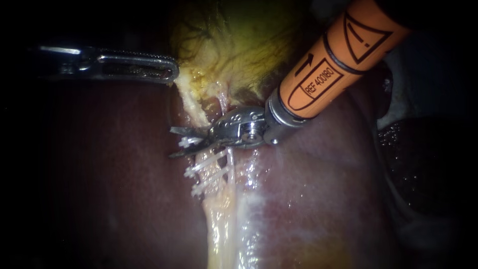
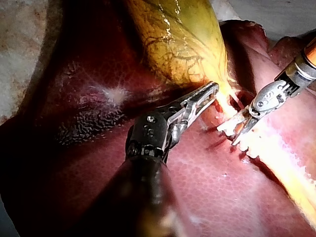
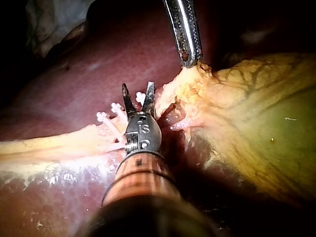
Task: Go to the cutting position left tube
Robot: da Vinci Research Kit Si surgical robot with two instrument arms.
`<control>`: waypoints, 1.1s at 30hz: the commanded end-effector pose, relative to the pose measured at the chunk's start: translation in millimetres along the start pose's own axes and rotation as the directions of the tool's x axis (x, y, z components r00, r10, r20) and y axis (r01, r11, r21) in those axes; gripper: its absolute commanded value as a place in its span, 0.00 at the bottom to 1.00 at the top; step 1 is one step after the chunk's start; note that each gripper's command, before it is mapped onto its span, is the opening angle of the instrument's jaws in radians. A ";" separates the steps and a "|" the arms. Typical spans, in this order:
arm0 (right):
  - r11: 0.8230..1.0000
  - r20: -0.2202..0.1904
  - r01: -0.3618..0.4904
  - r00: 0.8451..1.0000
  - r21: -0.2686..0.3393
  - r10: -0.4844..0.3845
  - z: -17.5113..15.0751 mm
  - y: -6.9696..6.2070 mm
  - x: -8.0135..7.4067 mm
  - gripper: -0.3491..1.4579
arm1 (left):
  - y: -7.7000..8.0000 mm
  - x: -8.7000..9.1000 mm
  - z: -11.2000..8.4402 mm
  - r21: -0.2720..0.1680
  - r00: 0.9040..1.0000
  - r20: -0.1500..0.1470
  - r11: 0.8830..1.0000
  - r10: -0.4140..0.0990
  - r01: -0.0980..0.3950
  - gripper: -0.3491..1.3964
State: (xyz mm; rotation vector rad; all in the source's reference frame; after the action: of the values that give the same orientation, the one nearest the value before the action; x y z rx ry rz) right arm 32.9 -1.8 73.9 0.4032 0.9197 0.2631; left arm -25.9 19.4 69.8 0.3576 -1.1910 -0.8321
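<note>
The dark red liver (image 1: 99, 189) fills the field, with the yellow gallbladder (image 1: 229, 45) above. The right instrument (image 1: 173, 143), its orange shaft printed in black, holds its blades apart at the left tube (image 1: 216, 209), a clip end between them. The left instrument (image 1: 171, 69) pinches the gallbladder's edge. White clips (image 1: 204, 169) cross the tube.
</note>
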 end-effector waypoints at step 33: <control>0.896 0.006 -0.140 0.988 0.422 0.152 -7.5 -1.3 -3.2 0.80 | 0.1 0.1 -0.1 0.000 1.000 -0.003 1.000 0.001 -0.001 0.00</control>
State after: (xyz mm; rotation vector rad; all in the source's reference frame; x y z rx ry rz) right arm 25.0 -2.7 72.0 0.8786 0.9732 0.2121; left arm -25.8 19.3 69.9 0.3583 -1.1877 -0.8307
